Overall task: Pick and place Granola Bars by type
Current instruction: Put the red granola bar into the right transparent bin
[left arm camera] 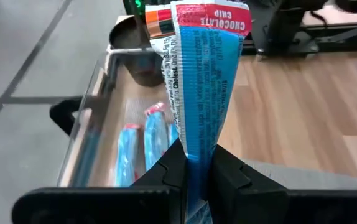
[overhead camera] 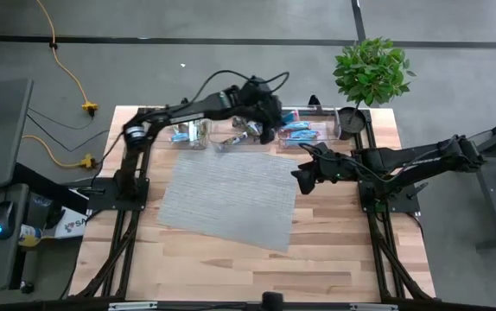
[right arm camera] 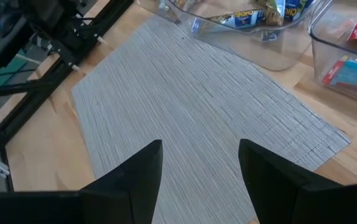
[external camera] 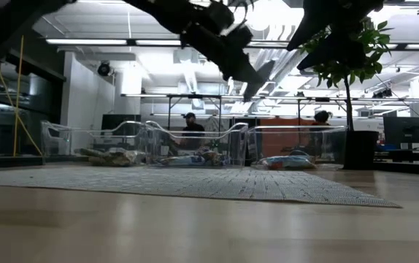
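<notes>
My left gripper (left arm camera: 197, 167) is shut on a bright blue granola bar (left arm camera: 203, 81) with a red end reading "chocolate chip". It hovers over the right-hand one (overhead camera: 304, 132) of three clear bins at the far edge, high above it in the low view (external camera: 235, 62). Similar blue bars with red ends (left arm camera: 153, 134) lie flat on that bin's floor. The middle bin (overhead camera: 239, 131) and left bin (overhead camera: 189, 134) hold other bars. My right gripper (right arm camera: 200, 162) is open and waits above the right edge of the grey mat (overhead camera: 226, 194). My left gripper pinches the blue bar between its two fingers at the wrapper's lower end (left arm camera: 198, 142). The fingers slant down from above, along the bar's length. The bar sticks out beyond the fingertips, slightly twisted, its red end (left arm camera: 213, 15) farthest out, and it is lifted clear of the bin.
The grey woven mat covers the table's middle. A black pot (overhead camera: 350, 121) with a green plant (overhead camera: 371, 71) stands at the far right corner, next to the right bin. Bare wood lies on the near side (overhead camera: 248, 276). People show in the room behind (external camera: 189, 124).
</notes>
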Motion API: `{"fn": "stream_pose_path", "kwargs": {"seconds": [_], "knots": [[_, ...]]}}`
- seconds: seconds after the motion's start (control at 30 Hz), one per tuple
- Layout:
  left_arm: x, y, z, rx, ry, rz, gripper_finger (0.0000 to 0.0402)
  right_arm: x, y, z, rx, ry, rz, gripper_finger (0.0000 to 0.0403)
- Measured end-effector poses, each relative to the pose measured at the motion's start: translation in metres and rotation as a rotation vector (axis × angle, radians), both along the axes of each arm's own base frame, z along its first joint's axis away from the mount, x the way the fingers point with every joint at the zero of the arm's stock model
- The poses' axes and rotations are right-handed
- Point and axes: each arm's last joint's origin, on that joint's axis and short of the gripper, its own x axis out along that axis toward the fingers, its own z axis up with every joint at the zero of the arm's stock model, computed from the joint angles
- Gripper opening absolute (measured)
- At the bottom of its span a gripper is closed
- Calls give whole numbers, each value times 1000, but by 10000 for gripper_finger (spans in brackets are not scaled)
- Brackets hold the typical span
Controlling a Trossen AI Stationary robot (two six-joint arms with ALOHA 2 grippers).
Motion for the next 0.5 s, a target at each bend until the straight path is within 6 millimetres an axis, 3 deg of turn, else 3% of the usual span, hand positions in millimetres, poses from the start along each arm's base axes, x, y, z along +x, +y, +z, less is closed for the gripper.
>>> {"fn": "stream_pose_path", "kwargs": {"seconds": [0.23, 0.37, 0.5], "knots": [[32, 24, -10, 34, -7, 26, 32, 0, 0, 0, 28, -15, -26, 196], [36, 35, -14, 33, 0, 24, 32, 1, 0, 1, 27, -24, -28, 196], [37, 44, -32, 23, 43, 24, 32, 1, 0, 1, 24, -24, -32, 196]]}}
